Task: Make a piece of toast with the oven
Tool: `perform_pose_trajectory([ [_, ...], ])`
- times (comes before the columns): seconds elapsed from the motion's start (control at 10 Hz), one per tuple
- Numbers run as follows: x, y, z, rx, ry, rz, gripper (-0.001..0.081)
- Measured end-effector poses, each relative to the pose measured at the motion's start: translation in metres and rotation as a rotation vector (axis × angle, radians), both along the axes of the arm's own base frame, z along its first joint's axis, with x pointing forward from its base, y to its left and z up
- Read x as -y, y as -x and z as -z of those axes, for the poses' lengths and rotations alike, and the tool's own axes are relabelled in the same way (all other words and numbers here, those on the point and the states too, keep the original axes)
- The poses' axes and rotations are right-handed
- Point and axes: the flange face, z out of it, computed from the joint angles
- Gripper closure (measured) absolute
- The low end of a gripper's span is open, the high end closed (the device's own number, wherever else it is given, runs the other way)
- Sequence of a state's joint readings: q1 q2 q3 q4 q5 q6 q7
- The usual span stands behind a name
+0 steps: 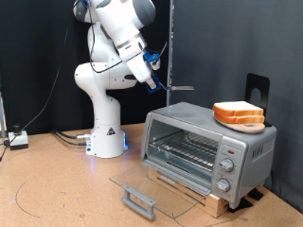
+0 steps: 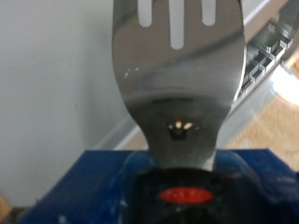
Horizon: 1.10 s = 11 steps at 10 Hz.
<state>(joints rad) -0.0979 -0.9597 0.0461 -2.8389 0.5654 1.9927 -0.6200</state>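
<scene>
**Spatula held in the air, bread on the oven roof**

The oven (image 1: 208, 148) sits on a wooden board at the exterior view's right, its glass door (image 1: 156, 192) folded fully down and lying flat in front of it, the grey door handle (image 1: 138, 200) at the near edge. The wire rack (image 1: 189, 151) shows inside the open cavity, with nothing visible on it. Round knobs (image 1: 227, 170) line the panel on the oven's right end.

The piece of toast (image 1: 239, 114) lies on the oven's roof, towards the knob end, stacked with a second slice like it; both are pale with an orange-tan crust.

The gripper (image 1: 151, 79) hangs above the oven and beyond its door-side end, well apart from the bread. A metal spatula (image 1: 180, 87) sticks out of it roughly level, pointing over the oven towards the slices but stopping short of them and higher than they are. In the wrist view the slotted spatula blade (image 2: 177, 56) fills the picture, its neck running down into a dark handle with a red mark, which sits in the blue-padded hand; the jaws are closed on that handle. Part of the oven's rack shows blurred beyond the blade's edge.
</scene>
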Motion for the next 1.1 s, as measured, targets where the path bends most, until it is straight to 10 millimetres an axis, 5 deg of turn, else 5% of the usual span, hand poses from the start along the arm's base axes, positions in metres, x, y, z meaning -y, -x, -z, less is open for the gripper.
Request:
perform_pose_trajectory([
  [0.3, 0.003, 0.000, 0.009, -0.051, 0.188, -0.035, 0.0381],
  [1.1, 0.006, -0.025, 0.019, -0.103, 0.110, 0.065, 0.0381],
])
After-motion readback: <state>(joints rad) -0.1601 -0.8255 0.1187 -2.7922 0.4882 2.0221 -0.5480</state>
